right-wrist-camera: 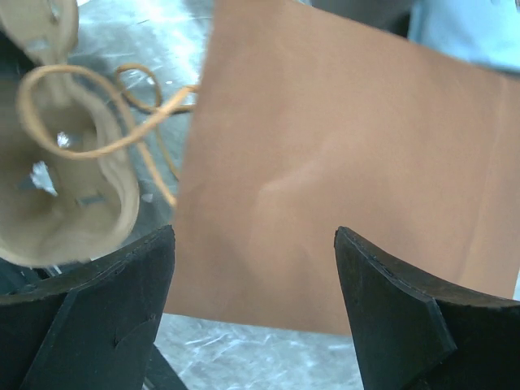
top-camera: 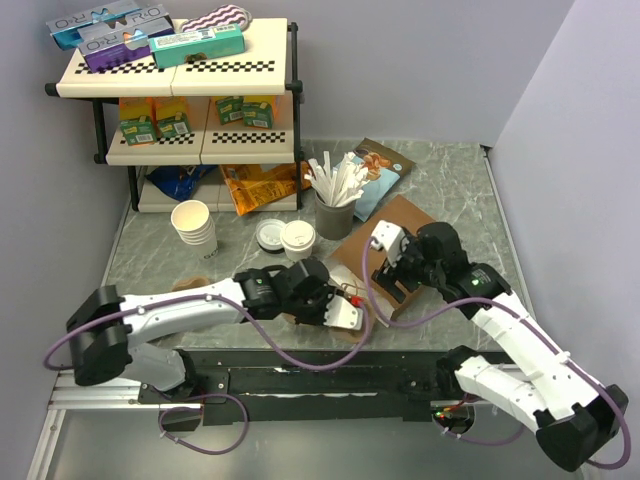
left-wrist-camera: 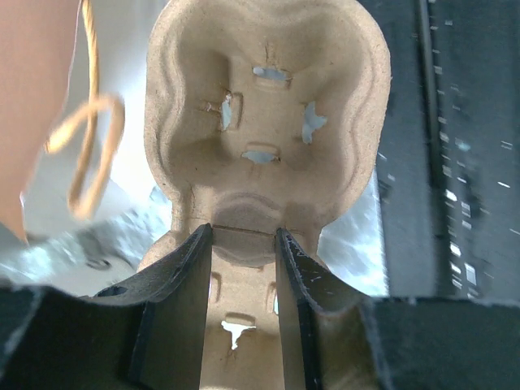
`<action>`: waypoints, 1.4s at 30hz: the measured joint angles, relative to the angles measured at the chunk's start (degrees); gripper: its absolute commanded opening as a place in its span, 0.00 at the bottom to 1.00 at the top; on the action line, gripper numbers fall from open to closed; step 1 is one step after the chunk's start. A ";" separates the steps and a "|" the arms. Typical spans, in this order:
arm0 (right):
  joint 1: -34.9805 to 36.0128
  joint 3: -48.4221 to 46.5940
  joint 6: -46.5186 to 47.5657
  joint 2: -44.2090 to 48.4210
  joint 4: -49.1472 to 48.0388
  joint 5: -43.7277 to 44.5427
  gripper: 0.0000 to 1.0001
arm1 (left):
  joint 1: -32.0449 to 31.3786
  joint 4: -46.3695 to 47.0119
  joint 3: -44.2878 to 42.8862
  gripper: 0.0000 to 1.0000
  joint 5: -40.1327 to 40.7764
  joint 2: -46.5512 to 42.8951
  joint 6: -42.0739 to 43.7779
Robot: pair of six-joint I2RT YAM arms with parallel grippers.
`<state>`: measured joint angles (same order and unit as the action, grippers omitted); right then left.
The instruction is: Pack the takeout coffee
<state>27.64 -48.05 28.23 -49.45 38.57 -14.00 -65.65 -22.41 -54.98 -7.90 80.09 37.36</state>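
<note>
The takeout coffee (top-camera: 298, 238), a short paper cup under a white sip lid, stands upright near the middle of the bench (top-camera: 160, 265). A dark-based pile of loose lids (top-camera: 269, 234) sits just beside it on the left, and a dark straw holder (top-camera: 335, 217) on the right. Neither hand touches the cup. Just in front of it, the left hand (left-wrist-camera: 244, 236) is pinched narrow on the middle ridge of a moulded pulp cup carrier (left-wrist-camera: 268, 122). The right hand (right-wrist-camera: 253, 244) is spread wide and holds nothing, its fingers (right-wrist-camera: 106, 301) poised over a brown paper bag (right-wrist-camera: 341, 154) that lies on the bench. The bag's twine handle (right-wrist-camera: 81, 110) loops across the carrier's rim. Further left, a stack of lidless cups (top-camera: 195, 228) stands near a shelf rack (top-camera: 170, 75) of boxed goods
</note>
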 measured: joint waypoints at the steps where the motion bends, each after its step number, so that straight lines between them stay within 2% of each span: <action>1: 1.18 0.00 0.42 -0.04 0.02 0.50 0.86 | 0.55 -1.14 0.13 0.01 -0.74 -1.03 -0.85; 6: 8.09 -0.04 3.08 -1.05 0.04 3.69 0.88 | 3.85 -5.33 4.87 0.01 -3.45 -8.46 -2.71; 9: 11.47 -0.07 4.24 -2.58 0.04 5.70 0.93 | 4.35 -7.82 8.50 0.01 -4.17 -12.50 -2.82; 10: 12.68 -0.07 4.48 -3.21 0.07 6.38 0.99 | 4.50 -8.55 9.53 0.01 -4.48 -13.62 -3.06; 11: 13.73 -0.07 4.72 -3.85 0.09 7.13 0.99 | 4.72 -9.25 10.32 0.01 -4.90 -14.51 -3.30; 17: 18.71 -0.07 5.09 -6.32 0.42 11.06 1.00 | 6.03 -8.70 12.61 0.01 -4.98 -15.56 -4.02; 20: 20.72 0.66 5.88 -7.82 -1.44 15.74 1.00 | 6.34 -6.78 14.69 0.01 -3.82 -15.56 -3.96; 26: 22.45 7.37 9.42 -9.90 -7.08 25.77 0.95 | 6.38 -4.00 18.27 0.01 -1.88 -15.56 -4.02; 29: 22.67 9.22 11.32 -9.90 -9.40 29.18 0.92 | 6.38 -2.73 18.71 0.14 -1.27 -15.43 -4.04; 35: 22.67 10.93 13.77 -9.79 -12.94 32.79 0.81 | 6.40 -1.81 17.79 0.18 -1.20 -11.61 -4.00; 41: 20.04 10.86 15.19 -9.51 -14.60 33.40 0.61 | 6.49 -1.73 14.01 0.20 -1.09 -7.02 -4.04; 42: 19.52 10.82 15.28 -9.40 -14.58 33.40 0.56 | 6.49 -1.57 13.86 0.19 -1.09 -6.80 -4.02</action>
<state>47.16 -37.23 43.51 -58.85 23.99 19.40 -59.16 -23.99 -41.12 -8.99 73.30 33.34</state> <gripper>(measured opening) 0.657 0.316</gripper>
